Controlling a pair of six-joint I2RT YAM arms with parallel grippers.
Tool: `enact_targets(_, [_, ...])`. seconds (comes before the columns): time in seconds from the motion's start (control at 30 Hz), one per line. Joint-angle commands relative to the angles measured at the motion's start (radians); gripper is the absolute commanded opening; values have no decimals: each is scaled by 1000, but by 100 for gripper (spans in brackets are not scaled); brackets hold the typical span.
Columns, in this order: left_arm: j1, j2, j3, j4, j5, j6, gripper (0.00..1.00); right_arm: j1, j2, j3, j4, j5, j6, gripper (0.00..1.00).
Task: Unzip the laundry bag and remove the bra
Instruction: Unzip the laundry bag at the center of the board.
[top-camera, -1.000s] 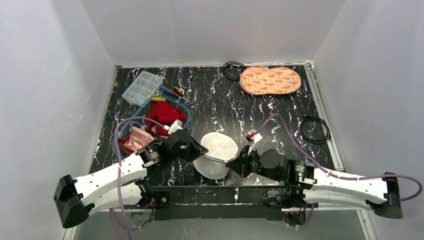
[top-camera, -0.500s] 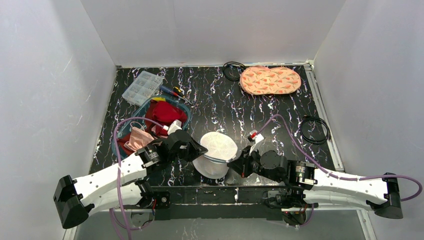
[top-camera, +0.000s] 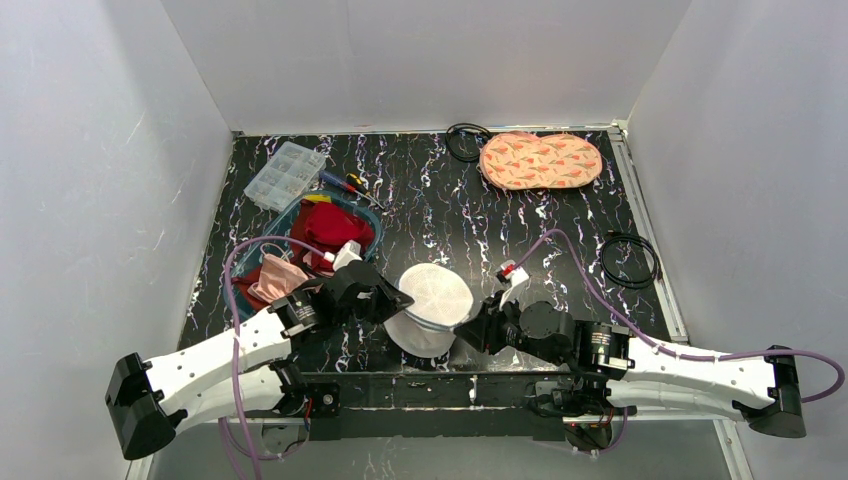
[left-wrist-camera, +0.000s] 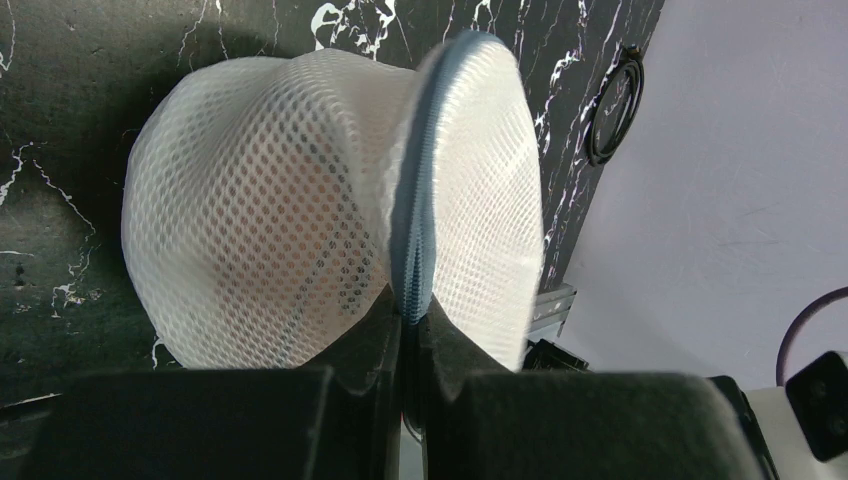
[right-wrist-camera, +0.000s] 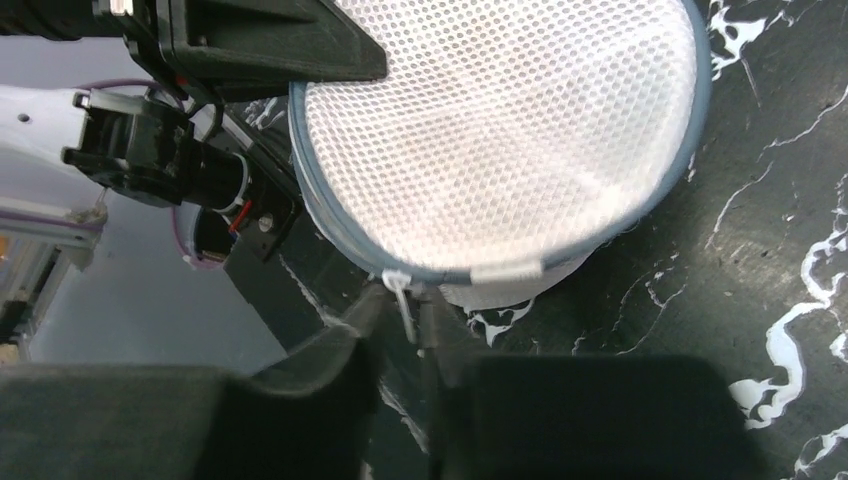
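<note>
The white mesh laundry bag (top-camera: 432, 300) stands on its side on the black marbled table near the front edge, between my two grippers. My left gripper (top-camera: 398, 300) is shut on its blue-grey zipper trim (left-wrist-camera: 420, 200), with the fingers pinching the rim (left-wrist-camera: 412, 318). My right gripper (top-camera: 468, 325) is at the bag's right side. Its jaws (right-wrist-camera: 402, 300) stand narrowly apart around the small white zipper pull (right-wrist-camera: 400, 292), which hangs from the closed rim. The bag (right-wrist-camera: 500, 130) looks zipped. A faint pinkish tint shows through the mesh (left-wrist-camera: 230, 250). The bra itself is hidden.
A blue basket (top-camera: 372, 222) of red and pink clothes sits just behind my left arm. A clear organiser box (top-camera: 285, 173) and screwdrivers (top-camera: 345, 182) lie at the back left. A patterned pink pad (top-camera: 540, 160) and black cable coils (top-camera: 630, 262) lie at the back right.
The bag's round end has barely moved, held by my left gripper. My right gripper has edged in to the rim.
</note>
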Motion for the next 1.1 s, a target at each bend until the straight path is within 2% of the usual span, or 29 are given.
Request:
enact_targets(0.0, [5,-9,-9,9,-26,-4,0,4,-19,-4,53,-12,50,40])
enact_targets(0.07, [6,6,2,14,-26,-5,0,3,-31,1,64,-24,88,57])
enact_targets(0.13, [6,18,15,19,-28,-8,0,4,-50,-2,76,-25,139,69])
enact_targets(0.2, [6,27,19,35,-33,-16,0,3,-80,-18,75,-6,190,94])
enact_targets(0.37, [4,31,-23,151,-41,-53,0,4,-204,-122,44,148,361,97])
enact_targets(0.43, [-2,31,-45,214,-43,-55,0,4,-244,-183,91,208,421,97])
enact_targets(0.6, [-26,36,-73,311,-66,25,0,3,-237,-226,153,299,494,94])
enact_targets(0.77, [-39,29,-130,366,-86,11,0,4,-142,-196,192,351,516,86])
enact_targets(0.87, [-44,30,-145,367,-91,8,0,4,-97,-197,236,373,516,73])
enact_targets(1.0, [-57,29,-156,369,-102,7,0,2,-62,-194,294,385,490,43])
enact_targets(1.07, [-61,30,-161,368,-102,11,0,1,-41,-181,299,381,467,33])
